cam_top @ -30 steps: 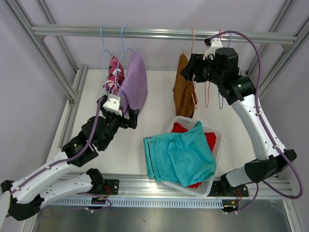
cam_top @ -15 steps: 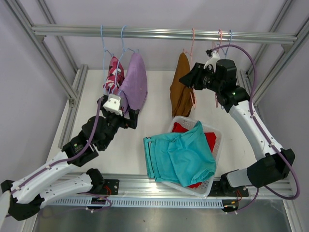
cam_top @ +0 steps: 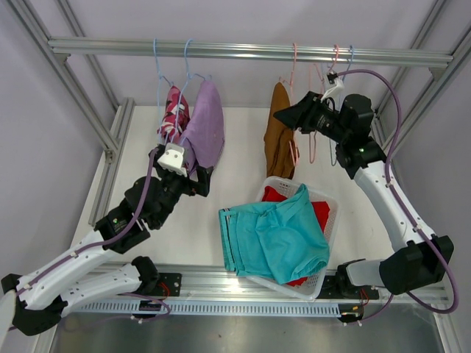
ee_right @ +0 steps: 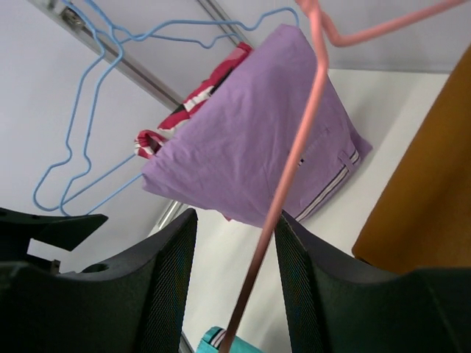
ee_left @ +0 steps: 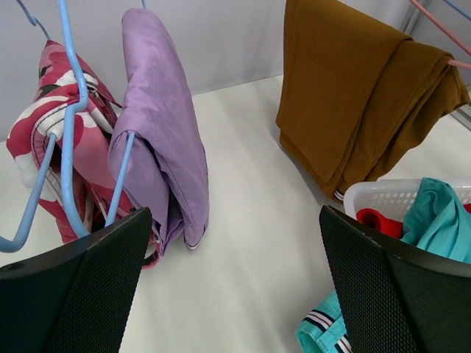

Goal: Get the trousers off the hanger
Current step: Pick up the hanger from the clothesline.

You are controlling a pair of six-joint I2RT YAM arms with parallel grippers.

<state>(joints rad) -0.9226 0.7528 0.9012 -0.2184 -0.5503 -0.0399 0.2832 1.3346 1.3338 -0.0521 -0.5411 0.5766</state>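
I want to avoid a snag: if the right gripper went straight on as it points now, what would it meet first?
Most likely the pink hanger: its wire runs down between the open fingers of the right gripper, close ahead. The lilac trousers hang behind it; how far is unclear.

White links, black joints, purple cables; black textured fingers.

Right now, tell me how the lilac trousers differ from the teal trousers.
The lilac trousers hang over a blue hanger on the rail; the teal trousers are off any hanger, lying on the white basket. The lilac trousers are folded narrow, while the teal trousers lie spread wide, spilling over the basket's rim. Both are soft cloth with striped trim at one edge.
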